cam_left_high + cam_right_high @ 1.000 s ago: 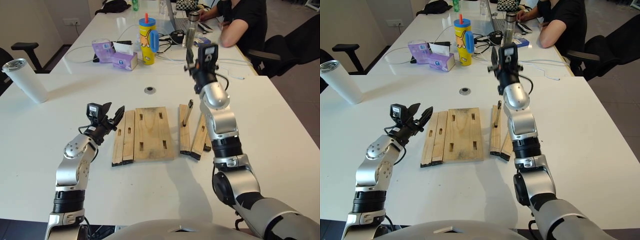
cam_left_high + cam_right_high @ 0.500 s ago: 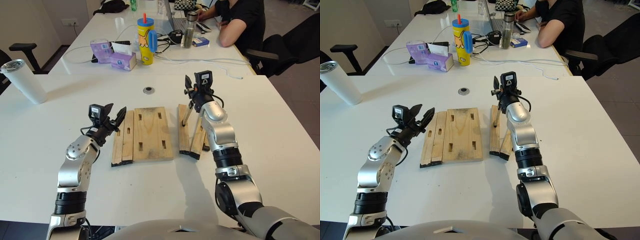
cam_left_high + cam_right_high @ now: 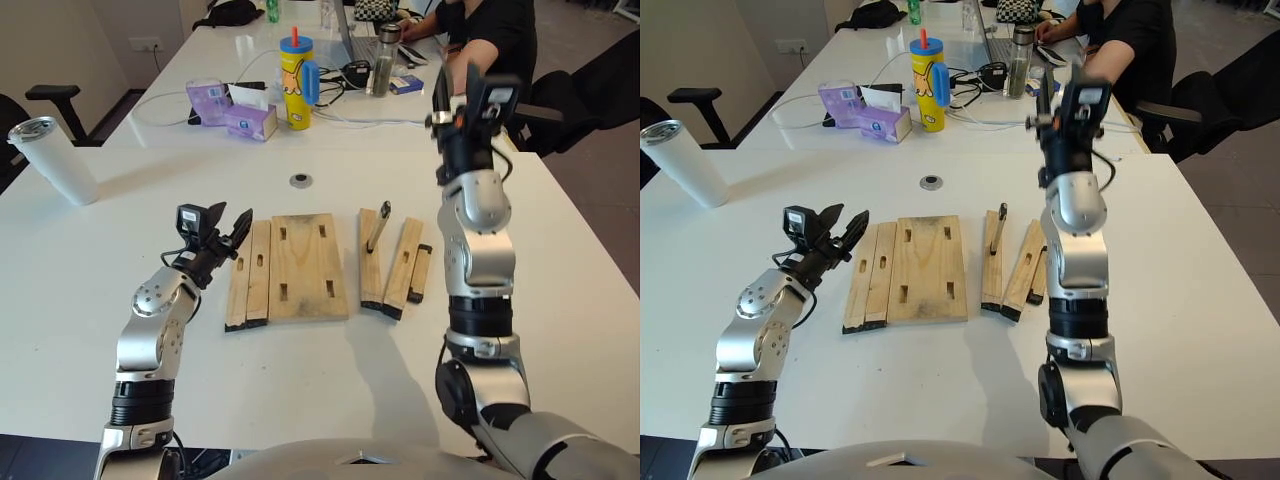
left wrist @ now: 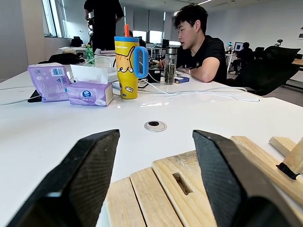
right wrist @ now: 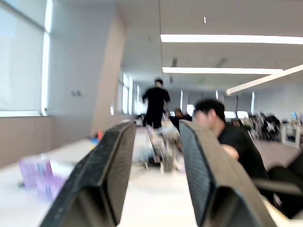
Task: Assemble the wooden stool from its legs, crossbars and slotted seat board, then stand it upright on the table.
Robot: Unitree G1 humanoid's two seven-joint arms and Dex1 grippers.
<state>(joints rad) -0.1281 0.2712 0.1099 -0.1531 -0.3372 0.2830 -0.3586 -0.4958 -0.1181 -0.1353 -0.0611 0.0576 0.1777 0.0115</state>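
Seat board point(image 3: 308, 266) flat on the table, slats point(image 3: 248, 272) along its 9 o'clock edge, legs point(image 3: 392, 262) near at 3 o'clock. Left gripper point(image 3: 230, 233), wide open and empty, just beside the slats' far end. Right gripper point(image 5: 157, 125), parted and empty, raised high at the board's 2 o'clock.

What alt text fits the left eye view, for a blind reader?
A slotted seat board lies flat on a white table between narrower wooden boards, one short rung already standing in one of them. The left arm's jaws stand open beside the boards; the right arm is raised above the table.
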